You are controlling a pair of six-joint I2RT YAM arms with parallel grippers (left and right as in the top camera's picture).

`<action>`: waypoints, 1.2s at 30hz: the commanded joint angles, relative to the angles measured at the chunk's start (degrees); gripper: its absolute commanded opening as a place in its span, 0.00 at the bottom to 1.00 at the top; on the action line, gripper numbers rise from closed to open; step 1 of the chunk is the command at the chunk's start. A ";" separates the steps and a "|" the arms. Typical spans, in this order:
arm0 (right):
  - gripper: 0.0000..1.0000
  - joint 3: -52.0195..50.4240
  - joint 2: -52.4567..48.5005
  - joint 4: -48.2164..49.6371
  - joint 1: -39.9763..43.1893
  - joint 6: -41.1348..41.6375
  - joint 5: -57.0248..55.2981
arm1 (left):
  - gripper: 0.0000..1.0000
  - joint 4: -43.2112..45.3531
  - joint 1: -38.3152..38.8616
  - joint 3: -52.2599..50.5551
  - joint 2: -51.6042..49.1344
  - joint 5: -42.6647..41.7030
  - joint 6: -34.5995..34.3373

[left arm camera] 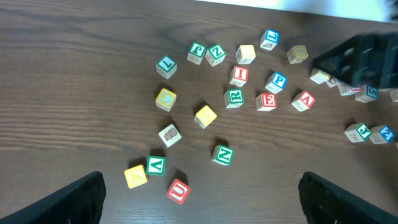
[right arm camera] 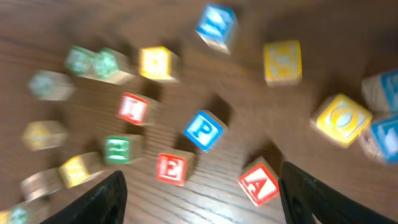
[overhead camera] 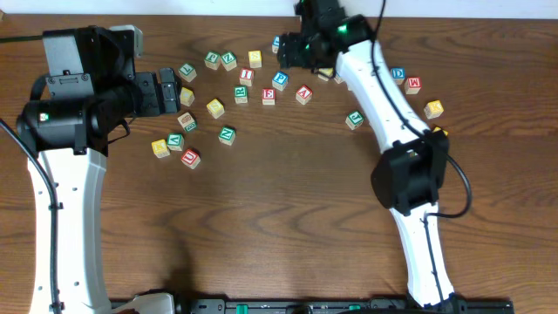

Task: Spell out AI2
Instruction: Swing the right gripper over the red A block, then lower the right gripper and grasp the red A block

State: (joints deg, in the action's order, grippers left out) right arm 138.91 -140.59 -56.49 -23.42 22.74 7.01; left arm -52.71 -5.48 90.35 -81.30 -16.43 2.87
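Note:
Lettered wooden blocks lie scattered on the brown table. The red A block [overhead camera: 303,94] sits near the back middle and also shows in the left wrist view [left arm camera: 303,100] and in the right wrist view [right arm camera: 259,182]. The red I block [overhead camera: 247,76] lies left of it and shows in both wrist views [left arm camera: 239,74] [right arm camera: 133,107]. I cannot pick out a block with a 2. My right gripper [overhead camera: 295,48] [right arm camera: 208,199] is open and empty above the back blocks, with the A just inside its right finger. My left gripper [overhead camera: 171,92] [left arm camera: 202,202] is open and empty at the cluster's left.
A blue P block [overhead camera: 280,80], a red E block [overhead camera: 268,96] and a green R block [overhead camera: 241,92] lie around the A and I. A red U block [left arm camera: 178,190] lies on the table, well below my left gripper. Several more blocks [overhead camera: 412,85] lie at the right.

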 commanded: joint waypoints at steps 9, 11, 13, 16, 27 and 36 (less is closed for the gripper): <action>0.70 0.48 -4.59 -5.46 -0.68 18.45 -10.10 | 0.98 -0.22 -0.24 1.38 -0.35 -0.48 0.55; 0.70 0.46 -5.18 -5.46 -0.68 19.06 -10.05 | 0.97 -0.22 -0.24 1.38 -0.35 -0.48 0.55; 0.70 0.46 -5.79 -5.51 -0.68 19.28 -9.99 | 0.98 -0.22 -0.24 1.38 -0.35 -0.48 0.52; 0.69 0.46 -6.86 -5.49 -0.68 19.67 -9.57 | 0.98 -0.22 -0.24 1.38 -0.35 -0.48 0.52; 0.68 -0.13 -7.67 -4.81 -0.70 21.40 -9.20 | 0.98 -0.22 -0.24 1.38 -0.35 -0.48 0.52; 0.66 -3.50 -7.67 -1.49 -0.72 23.39 -8.37 | 0.98 -0.22 -0.24 1.38 -0.35 -0.48 0.52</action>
State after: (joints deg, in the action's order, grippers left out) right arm 136.99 -148.07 -58.85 -24.08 44.40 -1.30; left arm -52.71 -5.48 90.35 -81.30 -16.43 2.87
